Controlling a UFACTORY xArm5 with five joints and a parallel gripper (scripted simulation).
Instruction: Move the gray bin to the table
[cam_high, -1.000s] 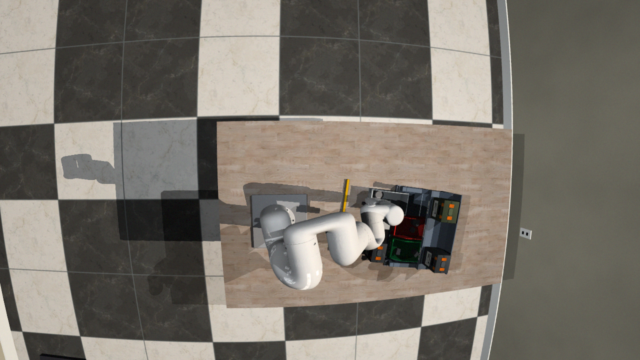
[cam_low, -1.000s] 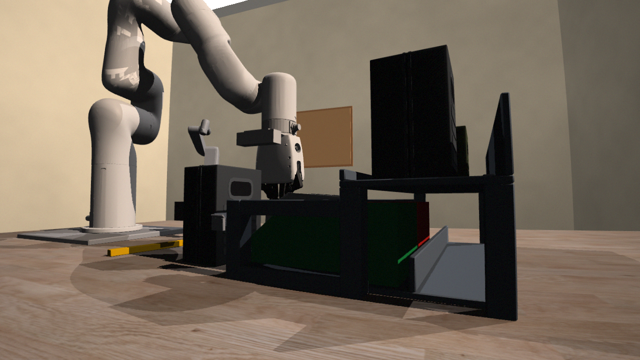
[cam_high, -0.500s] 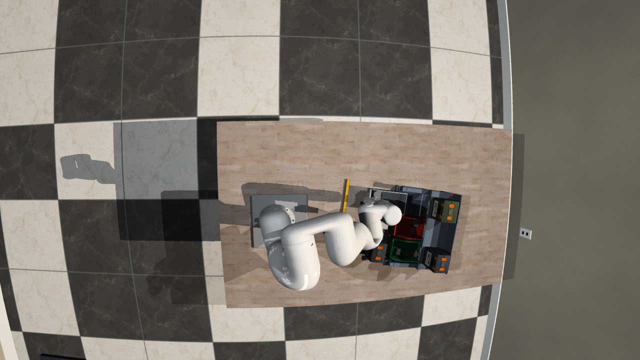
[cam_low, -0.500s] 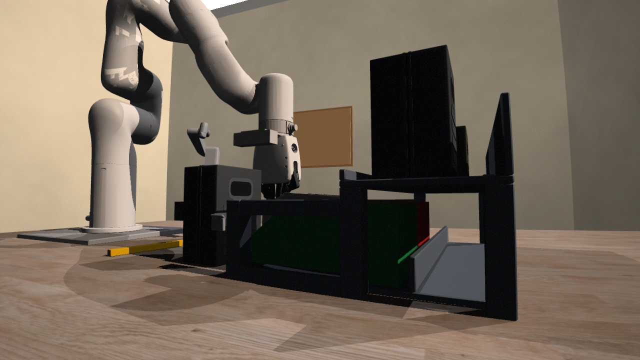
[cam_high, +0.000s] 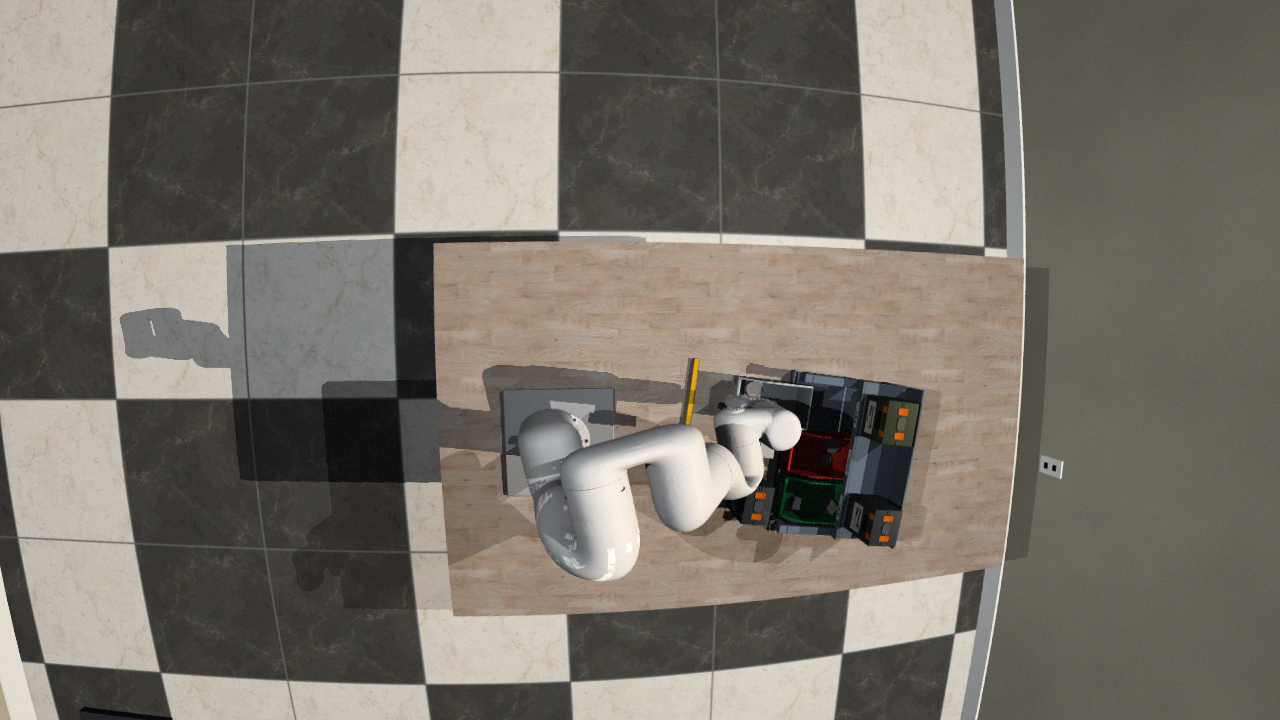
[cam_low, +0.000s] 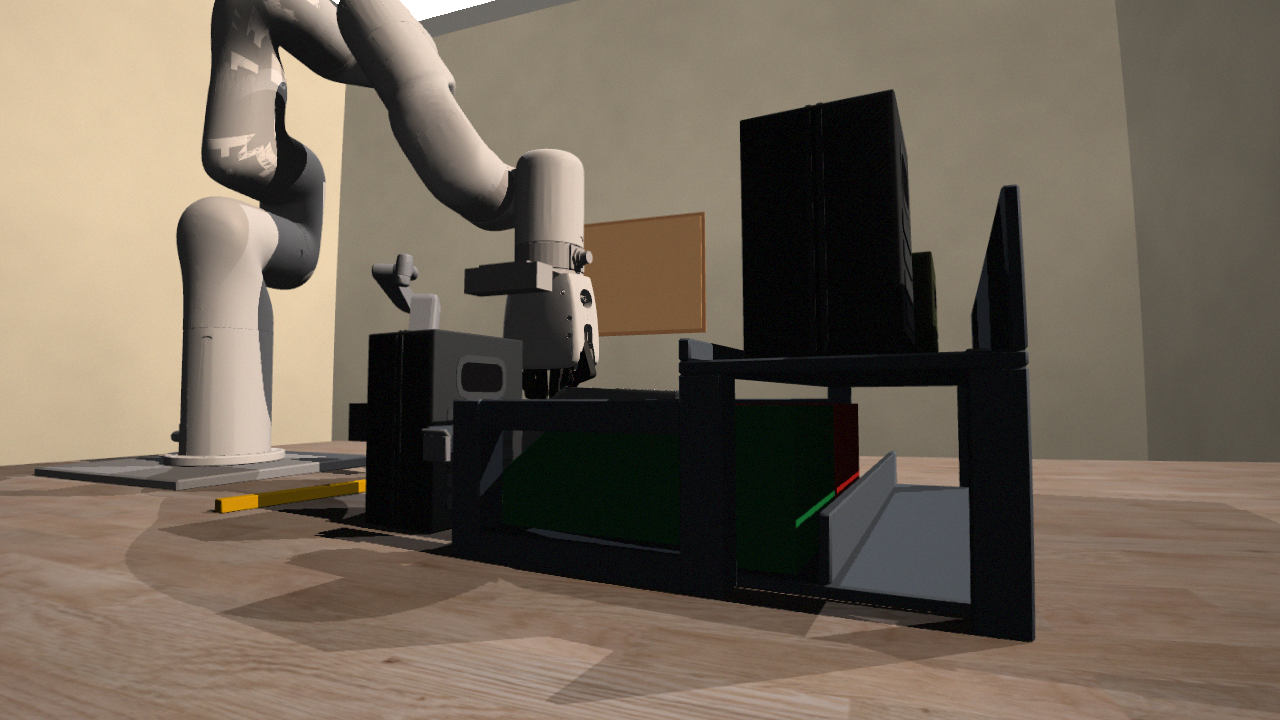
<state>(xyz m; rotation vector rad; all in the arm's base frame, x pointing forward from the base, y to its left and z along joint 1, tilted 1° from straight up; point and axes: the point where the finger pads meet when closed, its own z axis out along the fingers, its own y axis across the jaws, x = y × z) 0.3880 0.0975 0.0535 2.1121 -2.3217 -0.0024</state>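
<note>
The gray open bin sits at the far end of the dark shelf, its end wall with a handle slot jutting out past the shelf's left side. A gray lever-shaped part sticks up out of it. My gripper points straight down at the bin's top edge and is shut on the bin's wall. In the top view the wrist hides the fingers. A red bin and a green bin stand on the lower shelf beside it.
Two black boxes with orange marks stand on the upper shelf; one looms tall in the side view. Another black box stands at the shelf's near left corner. A yellow bar lies on the table.
</note>
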